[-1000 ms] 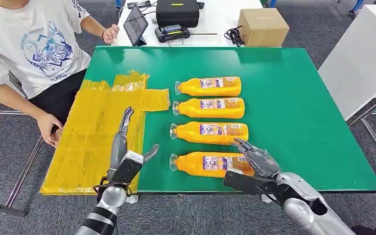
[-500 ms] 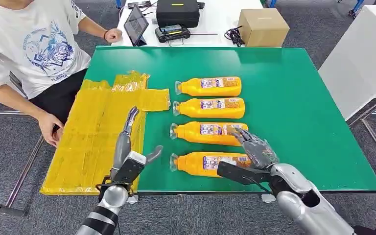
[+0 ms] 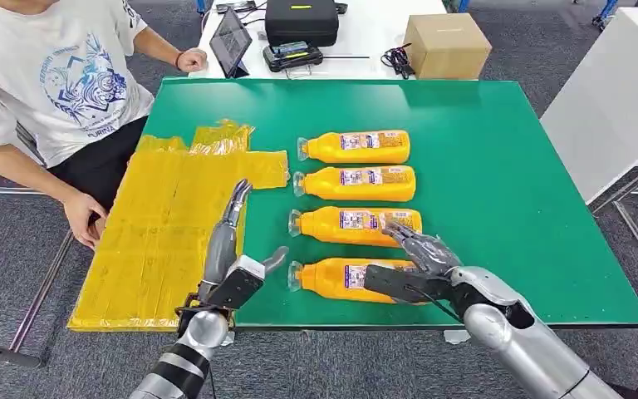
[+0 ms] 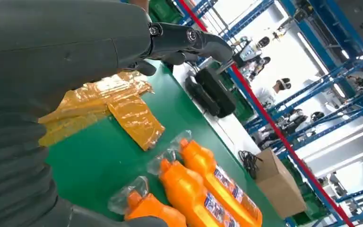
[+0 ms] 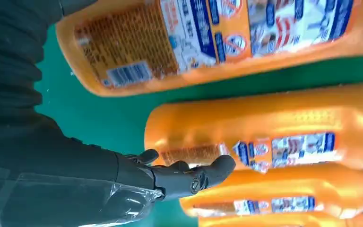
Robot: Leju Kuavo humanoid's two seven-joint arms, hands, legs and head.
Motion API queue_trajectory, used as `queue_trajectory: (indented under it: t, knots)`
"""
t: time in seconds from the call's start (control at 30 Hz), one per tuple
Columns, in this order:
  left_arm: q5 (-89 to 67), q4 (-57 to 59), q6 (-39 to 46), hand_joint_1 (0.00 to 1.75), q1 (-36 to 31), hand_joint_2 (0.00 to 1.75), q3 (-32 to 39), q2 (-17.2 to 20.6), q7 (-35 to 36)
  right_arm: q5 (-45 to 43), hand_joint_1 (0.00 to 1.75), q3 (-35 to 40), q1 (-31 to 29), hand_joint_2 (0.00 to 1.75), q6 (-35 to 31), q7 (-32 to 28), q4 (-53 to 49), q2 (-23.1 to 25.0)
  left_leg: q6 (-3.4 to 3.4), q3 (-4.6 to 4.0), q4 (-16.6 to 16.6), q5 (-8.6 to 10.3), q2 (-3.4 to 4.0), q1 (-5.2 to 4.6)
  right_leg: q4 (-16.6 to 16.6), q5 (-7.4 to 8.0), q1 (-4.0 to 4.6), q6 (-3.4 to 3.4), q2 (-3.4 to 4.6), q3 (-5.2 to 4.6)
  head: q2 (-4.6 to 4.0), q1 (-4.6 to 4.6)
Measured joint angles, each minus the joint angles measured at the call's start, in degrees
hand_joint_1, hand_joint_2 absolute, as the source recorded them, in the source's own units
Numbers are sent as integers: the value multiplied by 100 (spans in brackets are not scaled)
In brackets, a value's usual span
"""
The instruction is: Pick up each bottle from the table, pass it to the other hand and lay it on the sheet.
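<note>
Right hand (image 3: 419, 266) is hovering over the nearest bottle (image 3: 341, 278) lying on the green worktop (image 3: 498, 166), fingers (image 5: 203, 176) spread, gripping nothing. Left hand (image 3: 233, 258) is hanging open beside the yellow sheet (image 3: 158, 233).

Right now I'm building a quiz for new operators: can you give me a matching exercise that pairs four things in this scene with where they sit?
Things:
1. yellow sheet
2. cardboard box
3. right hand
4. left hand

Places:
A. over the nearest orange bottle
B. on the white table beyond the green one
C. raised beside the sheet's edge
D. on the green table's left side

Pairs: 1-D, 2-B, 3-A, 4-C
</note>
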Motion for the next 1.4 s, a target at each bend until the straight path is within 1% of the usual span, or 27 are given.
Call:
queue_trajectory:
  t: [0.1, 0.43, 0.63, 0.93, 1.17, 1.3, 1.4]
  knots:
    - [4, 68, 9, 0, -45, 175, -20, 0, 0, -189, 0, 70, -76, 175, 112, -33, 37, -46, 0, 1, 0, 0, 0, 0, 0, 0, 0, 0, 0, 0, 0, 2]
    - [102, 288, 11, 0, -112, 175, -114, 0, 2, -415, 0, 312, -302, 175, 289, -61, 157, -107, 0, 1, 0, 0, 0, 0, 1, 0, 0, 0, 0, 0, 0, 2]
    - [220, 500, 0, 0, -150, 175, -120, -2, -39, -538, 0, 522, -332, 175, 302, -107, 238, -192, 0, 0, 0, 0, 0, 0, 0, 0, 0, 0, 0, 0, 0, 2]
    - [236, 706, -28, 0, -171, 175, -142, -13, -66, -556, 0, 756, -324, 175, 286, -129, 429, -190, 0, 1, 0, 0, 0, 0, 0, 0, 0, 0, 0, -1, 0, 2]
    - [234, 713, -30, 0, -171, 175, -144, -15, -66, -556, 0, 763, -323, 175, 286, -131, 437, -188, 0, 1, 0, 0, 0, 0, 0, 0, 0, 0, 0, -1, 0, 2]
    - [295, 986, -28, 0, -265, 175, -260, -50, -85, -348, 0, 1069, -416, 175, 203, -212, 811, -52, 0, 5, 0, 0, 2, 1, 0, 0, 0, 0, 1, 3, 0, 2]
    - [329, 1025, -18, 0, -282, 175, -265, -65, -167, -195, 2, 1097, -440, 175, 78, -141, 863, -33, 0, 8, 0, 1, 1, 0, 0, 0, 0, 0, 0, 6, 0, 2]
